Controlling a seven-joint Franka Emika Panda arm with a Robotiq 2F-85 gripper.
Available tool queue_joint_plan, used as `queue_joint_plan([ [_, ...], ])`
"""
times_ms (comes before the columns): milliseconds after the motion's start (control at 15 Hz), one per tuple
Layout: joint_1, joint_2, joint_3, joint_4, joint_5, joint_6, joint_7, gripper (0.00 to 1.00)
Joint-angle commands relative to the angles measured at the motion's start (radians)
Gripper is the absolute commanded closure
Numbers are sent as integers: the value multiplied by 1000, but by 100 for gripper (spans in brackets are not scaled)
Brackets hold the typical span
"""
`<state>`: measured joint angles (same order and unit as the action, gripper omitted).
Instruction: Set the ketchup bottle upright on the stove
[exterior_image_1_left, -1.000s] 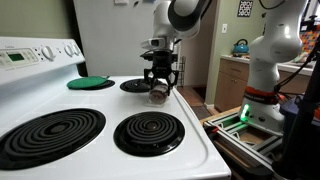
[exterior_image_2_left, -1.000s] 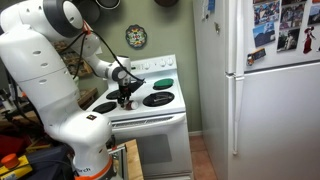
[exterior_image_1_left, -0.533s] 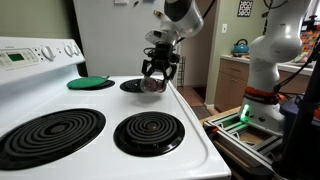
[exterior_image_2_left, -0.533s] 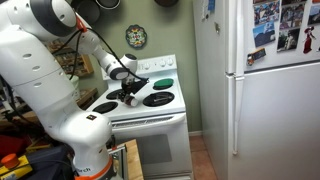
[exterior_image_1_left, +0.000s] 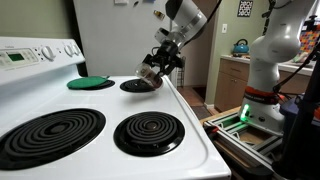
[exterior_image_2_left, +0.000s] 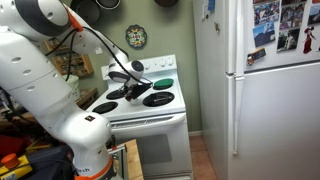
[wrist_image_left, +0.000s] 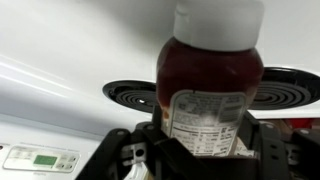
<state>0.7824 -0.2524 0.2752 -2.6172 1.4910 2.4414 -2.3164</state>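
The white, seven-jointed robot arm is seen rising from its bulky white base, with the upper links carried high and the slimmer forearm sloped downward. In an exterior view the white wrist section is angled, so that the black two-fingered gripper is tilted off vertical, its fingertips directed down and to one side. In the wrist view the gripper is shown with its dark fingers set on either side of a small clear ketchup bottle with dark red contents, on which they are closed.
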Motion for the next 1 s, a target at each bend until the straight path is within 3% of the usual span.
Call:
queue_joint_plan([
  [0,-67,-57,39,-62,165,-53,-104,55],
  [67,-86,-15,64,-18,98,-37,-58,55],
  [133,-100,-16,73,-24,106,-38,-65,30],
  [400,-121,-12,96,-20,106,-36,-65,30],
  [467,-121,-12,97,-20,106,-36,-65,55],
  [933,-192,-20,94,-63,388,-302,-226,55],
])
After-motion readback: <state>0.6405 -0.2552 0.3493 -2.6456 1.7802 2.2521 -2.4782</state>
